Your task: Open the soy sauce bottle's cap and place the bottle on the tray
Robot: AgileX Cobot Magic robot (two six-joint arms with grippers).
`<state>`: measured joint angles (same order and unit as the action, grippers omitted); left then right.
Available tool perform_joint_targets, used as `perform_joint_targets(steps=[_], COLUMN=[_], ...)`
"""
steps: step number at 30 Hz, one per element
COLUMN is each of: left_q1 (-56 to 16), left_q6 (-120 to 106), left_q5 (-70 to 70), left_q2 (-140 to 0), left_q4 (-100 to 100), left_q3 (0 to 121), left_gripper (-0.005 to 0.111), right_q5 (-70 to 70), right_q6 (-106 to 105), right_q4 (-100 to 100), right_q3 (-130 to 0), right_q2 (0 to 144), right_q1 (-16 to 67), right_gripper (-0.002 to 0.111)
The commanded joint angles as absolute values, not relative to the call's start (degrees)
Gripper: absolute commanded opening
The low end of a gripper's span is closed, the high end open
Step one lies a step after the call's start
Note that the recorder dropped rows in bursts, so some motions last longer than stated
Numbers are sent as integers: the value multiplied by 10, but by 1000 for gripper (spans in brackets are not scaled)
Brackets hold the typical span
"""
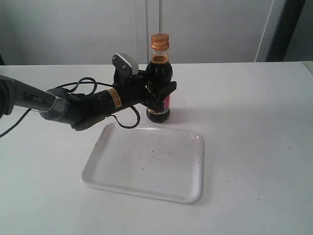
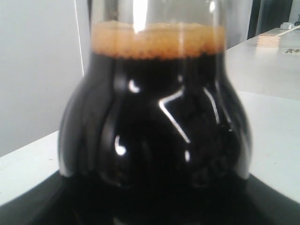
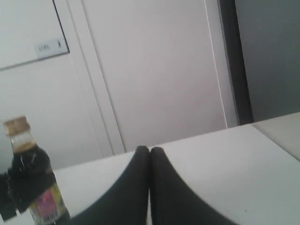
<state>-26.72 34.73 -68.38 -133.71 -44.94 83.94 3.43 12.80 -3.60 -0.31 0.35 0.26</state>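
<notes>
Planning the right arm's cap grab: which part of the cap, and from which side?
Probably pinch the cap by its side wall, from above or from the exterior view's right. The soy sauce bottle stands upright and the left gripper clamps its body from the left, so only neck and cap stand free. The right gripper is shut; open it first.

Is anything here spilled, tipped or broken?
Nothing spilled or tipped. The bottle is upright, cap shut, in the left gripper. Only oddity: a few dark specks on the tray.
</notes>
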Motion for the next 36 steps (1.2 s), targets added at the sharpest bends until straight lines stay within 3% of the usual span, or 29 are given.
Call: perform_joint_targets(steps=[1, 9, 22, 31, 36], left_q1=[-271, -271, -271, -271, -271], left_q6=[347, 347, 347, 347, 349], left_q5=[-688, -688, -688, -688, -688], left_q2=[-1336, -1336, -1336, -1336, -1336], left_q4=[-466, -466, -466, -466, -465], left_q3=[841, 841, 841, 841, 841], left_gripper=[0, 0, 0, 0, 0], right_q5=[88, 73, 60, -95, -213], right_q6=[158, 151, 151, 99, -39], right_q4=[-43, -15, 37, 61, -19], right_q3=[-2, -74, -194, -343, -412], right_q2=[0, 6, 140, 290, 383], right_q1=[0, 0, 0, 0, 7], right_gripper=[0, 0, 0, 0, 0])
